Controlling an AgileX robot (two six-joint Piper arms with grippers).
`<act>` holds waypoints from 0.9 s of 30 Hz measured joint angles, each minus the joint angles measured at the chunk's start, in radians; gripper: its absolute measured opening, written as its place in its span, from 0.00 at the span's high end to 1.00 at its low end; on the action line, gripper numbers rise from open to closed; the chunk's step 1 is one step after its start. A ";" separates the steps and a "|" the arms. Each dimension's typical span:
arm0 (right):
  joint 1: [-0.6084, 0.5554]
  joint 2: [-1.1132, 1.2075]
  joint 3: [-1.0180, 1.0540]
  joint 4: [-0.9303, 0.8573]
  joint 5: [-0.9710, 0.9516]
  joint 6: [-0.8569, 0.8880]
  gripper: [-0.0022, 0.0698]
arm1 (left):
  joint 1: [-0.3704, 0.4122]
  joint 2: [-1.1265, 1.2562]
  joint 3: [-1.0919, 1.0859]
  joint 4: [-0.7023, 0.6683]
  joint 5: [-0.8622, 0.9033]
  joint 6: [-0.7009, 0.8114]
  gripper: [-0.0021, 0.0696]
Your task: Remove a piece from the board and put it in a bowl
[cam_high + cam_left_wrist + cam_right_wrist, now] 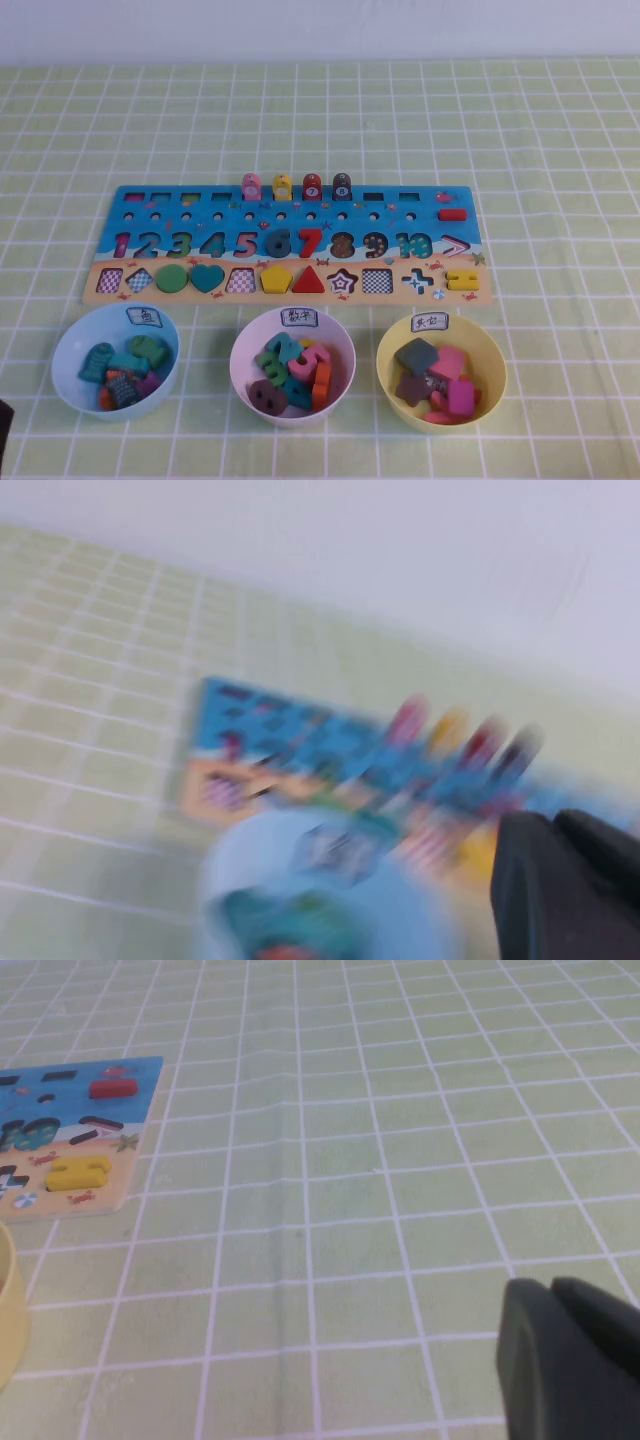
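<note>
The green round disc [171,278] lies in its slot on the tan strip of the board [290,203], between a checkered diamond and the teal heart. The yellow bowl [495,385] stands at the front right and holds several shape pieces. Only a dark bit of my left gripper shows in the high view. In the left wrist view, which is blurred, my left gripper [556,825] hangs shut and empty to the left of the pale-blue bowl [240,880], with the board [300,730] beyond; the disc cannot be made out there. My right gripper [552,1290] is shut and empty over bare cloth, right of the board's end [120,1110] and the yellow bowl's rim [8,1310].
A pale-blue bowl [68,345] and a pinkish-white bowl [245,350] with pieces stand in front of the board. Four pegs with rings [296,186] stand on the board's far edge. A green checked cloth [560,150] covers the table. A dark sliver [3,430] shows at the front left corner.
</note>
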 joint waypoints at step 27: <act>0.000 0.000 0.000 0.000 0.000 0.000 0.99 | 0.000 0.000 0.000 -0.330 -0.308 -0.218 0.98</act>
